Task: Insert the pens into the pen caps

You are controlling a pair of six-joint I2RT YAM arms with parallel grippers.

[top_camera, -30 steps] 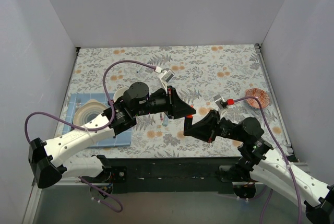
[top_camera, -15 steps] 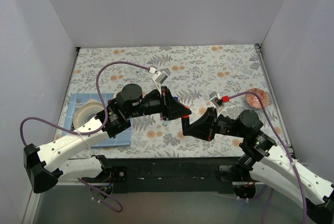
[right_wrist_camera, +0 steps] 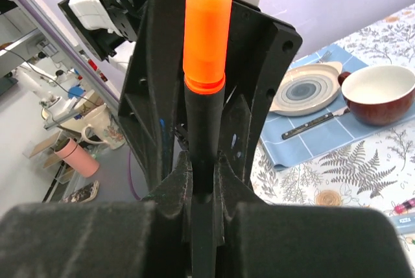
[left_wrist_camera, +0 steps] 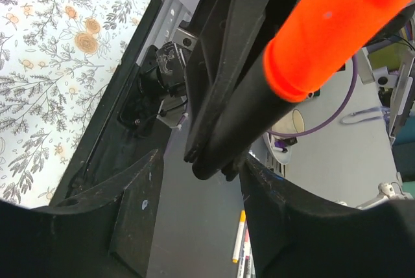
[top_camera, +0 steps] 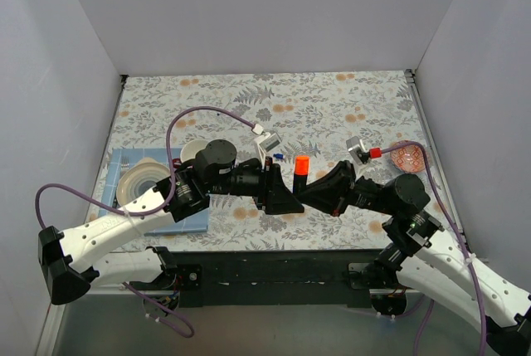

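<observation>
Pen (right_wrist_camera: 202, 132), black, stands upright in my right pincer (right_wrist_camera: 204, 186), clamped tight by its lower barrel, with the orange cap (right_wrist_camera: 207, 32) seated on its top end. Half a second ago only a red speck showed between my two pincers. Now pen and cap rise clear above them, over mid-worktop (top_camera: 348, 107). My left pincer (top_camera: 280, 200) has dropped toward 6 o'clock and sits at the cap's 7 o'clock, spread wide, holding nothing. The blue cap (top_camera: 278, 156) lies unmoved at the pen's 10 o'clock.
</observation>
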